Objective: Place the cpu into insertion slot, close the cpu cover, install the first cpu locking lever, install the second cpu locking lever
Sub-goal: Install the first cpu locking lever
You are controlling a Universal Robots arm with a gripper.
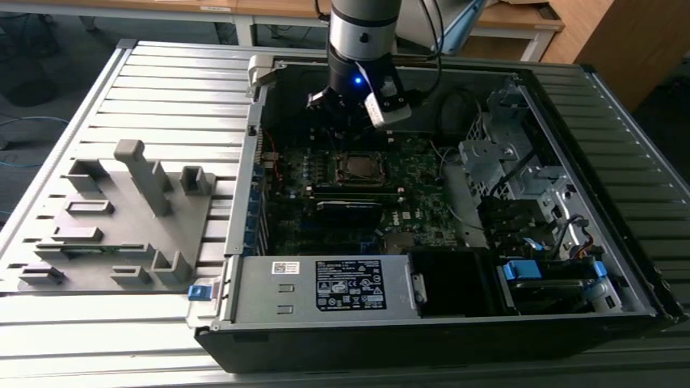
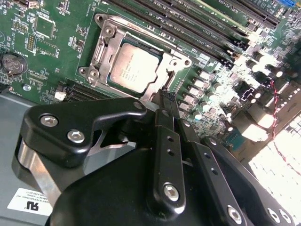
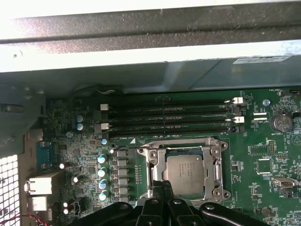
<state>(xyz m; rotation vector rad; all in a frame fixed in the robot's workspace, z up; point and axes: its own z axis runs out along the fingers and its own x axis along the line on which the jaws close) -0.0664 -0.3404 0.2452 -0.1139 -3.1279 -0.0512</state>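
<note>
Gripper (image 2: pixel 165 96) hanging just at the edge of the insertion slot (image 3: pixel 183 149), fingers pressed together and holding nothing.

In both wrist views the two black fingers (image 3: pixel 157 200) are meeting tip to tip, with no gap and nothing caught between them. Their tips are hovering at the slot's side away from the long memory slots (image 3: pixel 169 117). The cpu (image 2: pixel 134 68) is sitting inside the slot with its silver-grey top facing up. The cpu cover (image 2: pixel 101 49) is lying flat around it, framing the chip through its window. In the exterior view the arm (image 1: pixel 361 32) is reaching down into the open computer case (image 1: pixel 254 162), directly above the slot.
</note>
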